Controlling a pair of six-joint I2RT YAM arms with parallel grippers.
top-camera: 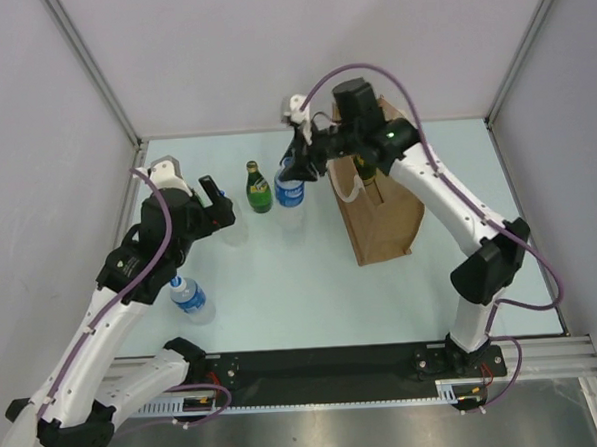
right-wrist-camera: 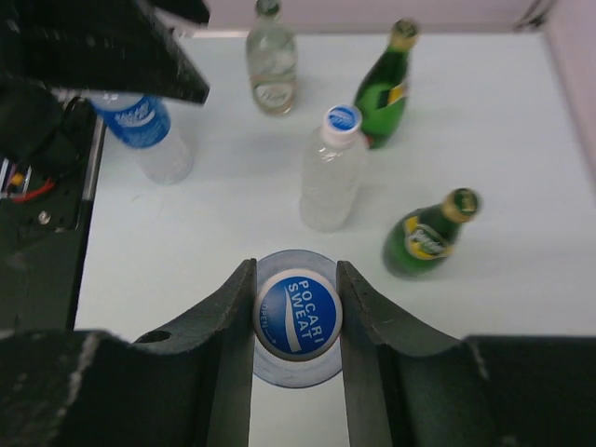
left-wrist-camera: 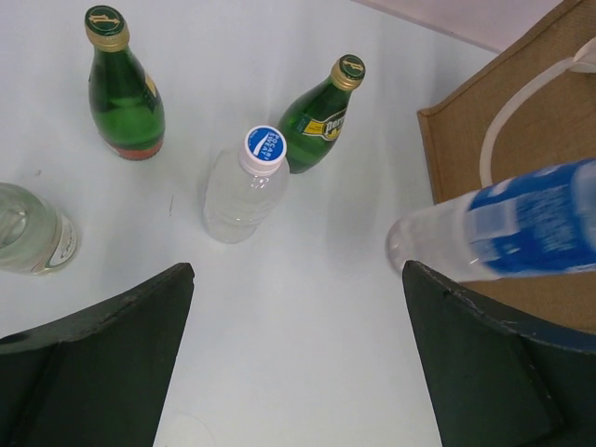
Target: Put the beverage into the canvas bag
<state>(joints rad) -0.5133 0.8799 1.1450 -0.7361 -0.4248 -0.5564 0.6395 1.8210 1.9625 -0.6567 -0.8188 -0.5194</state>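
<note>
Left of centre in the top view, the left gripper (top-camera: pixel 215 202) hangs above the pale tabletop (top-camera: pixel 282 284). Its two dark fingers (left-wrist-camera: pixel 102 363) are spread wide, with nothing between them and nothing touched. Near that arm's base stands a clear plastic bottle with a blue label (top-camera: pixel 189 296).

The left wrist view shows a group of upright bottles on the table below the gripper. A clear glass bottle (left-wrist-camera: pixel 33 242) stands at the left edge, then a green glass bottle with a gold cap (left-wrist-camera: pixel 124 98). Next come a clear plastic bottle with a blue-and-white cap (left-wrist-camera: pixel 247 186) and a green glass bottle with a yellow label (left-wrist-camera: pixel 321 116).

Further right, the right gripper (right-wrist-camera: pixel 296 275) is clamped on the beverage, a clear plastic Pocari Sweat bottle (right-wrist-camera: pixel 298 314) with a blue cap and blue label. One dark finger presses each side of the bottle's top, and the jaws are narrowed to its width. In the top view this bottle hangs just left of the bag and outside it. Its base is lifted off the table.

At the right, the tan-brown canvas bag (top-camera: pixel 384 224) stands upright, its white loop handle (top-camera: pixel 349 186) on the side facing the held bottle. The right arm hides much of the bag's mouth
</note>
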